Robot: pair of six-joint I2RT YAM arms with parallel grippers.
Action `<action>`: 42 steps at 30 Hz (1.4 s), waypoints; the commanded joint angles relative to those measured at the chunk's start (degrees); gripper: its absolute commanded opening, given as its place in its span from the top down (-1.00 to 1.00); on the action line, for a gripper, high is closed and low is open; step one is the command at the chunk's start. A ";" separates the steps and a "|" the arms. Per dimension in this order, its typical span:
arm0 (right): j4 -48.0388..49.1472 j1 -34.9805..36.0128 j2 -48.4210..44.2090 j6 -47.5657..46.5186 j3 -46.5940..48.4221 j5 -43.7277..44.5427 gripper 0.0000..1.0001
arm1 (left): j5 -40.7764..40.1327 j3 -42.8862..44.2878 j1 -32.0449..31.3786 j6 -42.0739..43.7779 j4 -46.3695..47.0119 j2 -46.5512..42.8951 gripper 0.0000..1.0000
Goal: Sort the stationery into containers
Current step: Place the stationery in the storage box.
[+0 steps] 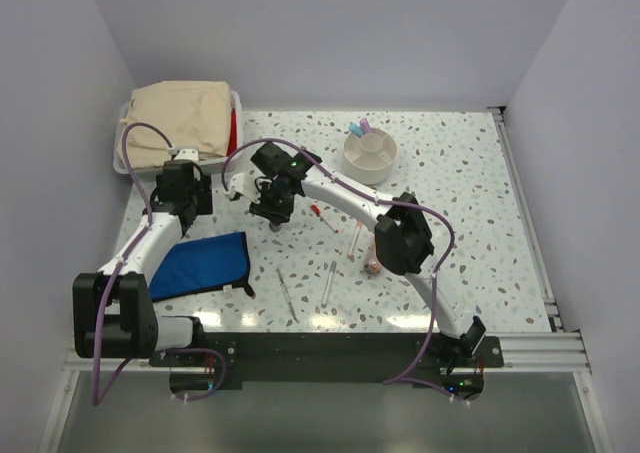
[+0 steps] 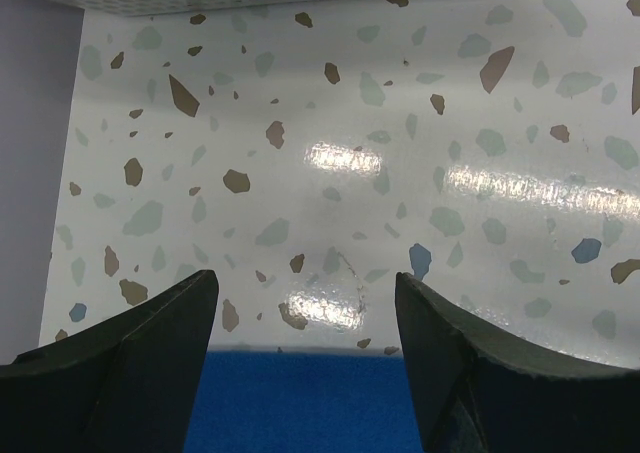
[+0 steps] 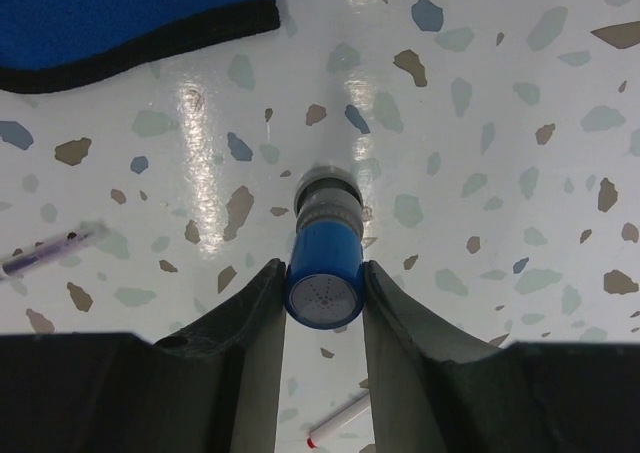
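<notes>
Over by the left edge, the left pincer (image 2: 304, 285) hangs released with nothing between its fingers, just above the blue pouch (image 2: 300, 403). Toward the middle of the worktop (image 1: 470, 233), the right pincer (image 3: 322, 265) is clenched on a blue-capped stick (image 3: 324, 241), held upright. Whether the stick's foot is clear of the surface cannot be told. The call here: lift straight up, grip firm, swing to the white cup (image 1: 375, 174) near the back edge, and release low, clear of the capped items (image 1: 357, 128) at its far rim.
</notes>
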 commanded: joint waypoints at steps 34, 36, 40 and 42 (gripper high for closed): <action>3.75 -1.28 0.49 0.27 0.77 -2.95 1.00 | 1.42 1.15 0.12 0.39 2.78 1.35 -0.53; 3.49 -1.28 0.49 0.01 0.51 -3.13 1.00 | 1.24 1.06 0.12 0.57 2.69 1.35 -0.53; 1.73 -1.28 0.31 -0.61 -0.28 -3.66 1.00 | 1.24 0.89 0.12 0.66 2.69 1.53 -0.53; 0.59 -1.28 0.23 -0.70 -0.46 -3.75 1.00 | 1.33 0.97 0.12 0.66 2.86 1.70 -0.53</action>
